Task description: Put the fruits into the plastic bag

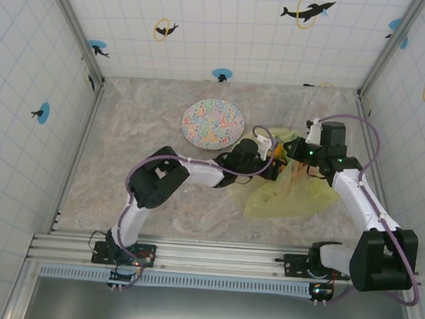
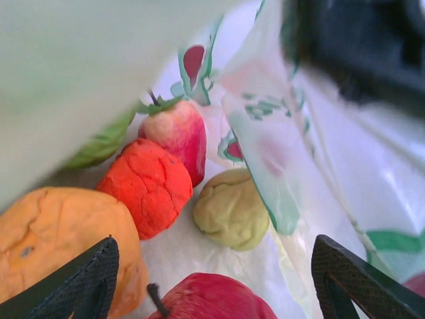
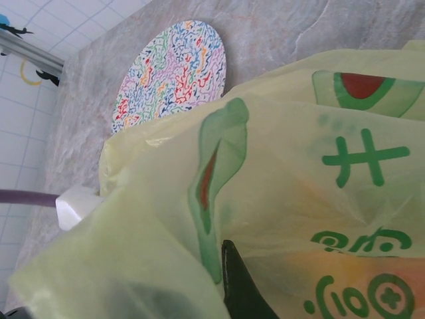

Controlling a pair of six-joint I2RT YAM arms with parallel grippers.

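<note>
The yellow-green plastic bag (image 1: 298, 193) lies right of centre, its mouth facing left. My left gripper (image 1: 272, 164) reaches into that mouth. In the left wrist view its jaws stand wide apart around nothing, left gripper (image 2: 216, 244), with a red apple (image 2: 212, 299) lying loose just below them. Further in lie an orange (image 2: 56, 232), a rough red-orange fruit (image 2: 149, 186), a pink-red fruit with green leaves (image 2: 180, 133) and a yellow-green fruit (image 2: 232, 209). My right gripper (image 1: 298, 149) is shut on the bag's upper edge. Bag film (image 3: 299, 199) folds round its black finger (image 3: 240, 289).
A round multicoloured plate (image 1: 212, 123) lies on the marble table behind and left of the bag, also seen as the plate (image 3: 174, 70) past the bag's edge. Tiled walls close in the table's left, back and right.
</note>
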